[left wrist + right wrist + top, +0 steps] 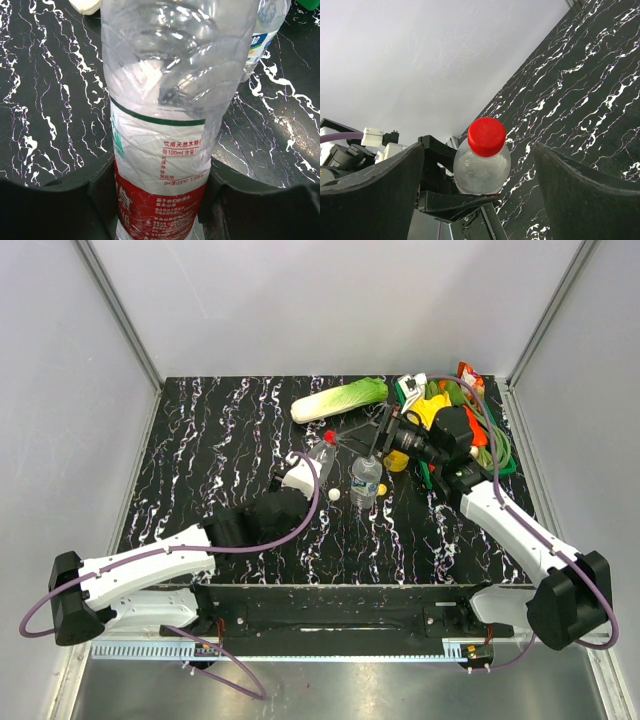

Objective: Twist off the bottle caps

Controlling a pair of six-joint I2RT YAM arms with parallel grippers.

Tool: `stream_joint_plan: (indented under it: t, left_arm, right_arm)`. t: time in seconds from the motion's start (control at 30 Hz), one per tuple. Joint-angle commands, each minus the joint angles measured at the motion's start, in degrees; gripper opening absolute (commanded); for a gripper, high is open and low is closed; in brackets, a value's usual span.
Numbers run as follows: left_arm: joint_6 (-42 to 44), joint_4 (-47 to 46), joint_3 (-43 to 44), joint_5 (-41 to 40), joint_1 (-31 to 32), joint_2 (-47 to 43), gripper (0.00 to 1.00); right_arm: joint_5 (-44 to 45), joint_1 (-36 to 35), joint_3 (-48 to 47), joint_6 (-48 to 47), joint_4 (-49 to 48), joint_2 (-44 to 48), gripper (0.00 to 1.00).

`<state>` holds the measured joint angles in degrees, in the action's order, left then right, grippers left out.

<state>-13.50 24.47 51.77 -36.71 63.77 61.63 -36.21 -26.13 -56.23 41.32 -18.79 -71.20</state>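
Observation:
My left gripper [303, 470] is shut on the clear bottle with the red label [160, 150], its fingers [102, 190] pressed against both sides. The bottle tilts up and to the right, with its red cap [330, 437] on. In the right wrist view the red cap [486, 136] sits between the open fingers of my right gripper [479, 150], apart from both. My right gripper [374, 436] faces the cap from the right. The blue-white label bottle [366, 480] stands uncapped. A white cap [334, 494] and a yellow cap [382, 489] lie beside it. The orange-juice bottle [397, 461] is mostly hidden by my right arm.
A napa cabbage [340, 400] lies at the back. A pile of colourful toy food with green cord [480, 425] fills the back right corner. The blue-white label bottle [267, 30] stands just right of the held bottle. Grey walls enclose the black marbled table [200, 460].

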Motion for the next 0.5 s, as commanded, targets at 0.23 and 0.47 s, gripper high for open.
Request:
stream_joint_plan:
  t: [0.23, 0.47]
  left_arm:
    - [1.2, 0.3, 5.0, -2.4, 1.1, 1.6, 0.36]
    - [0.9, 2.0, 6.5, -3.6, 2.1, 4.6, 0.36]
  right_arm:
    - [-3.8, 0.0, -2.8, 3.3, -5.5, -3.0, 0.79]
    - [-5.6, -0.1, -3.5, 4.5, -6.8, -3.8, 0.55]
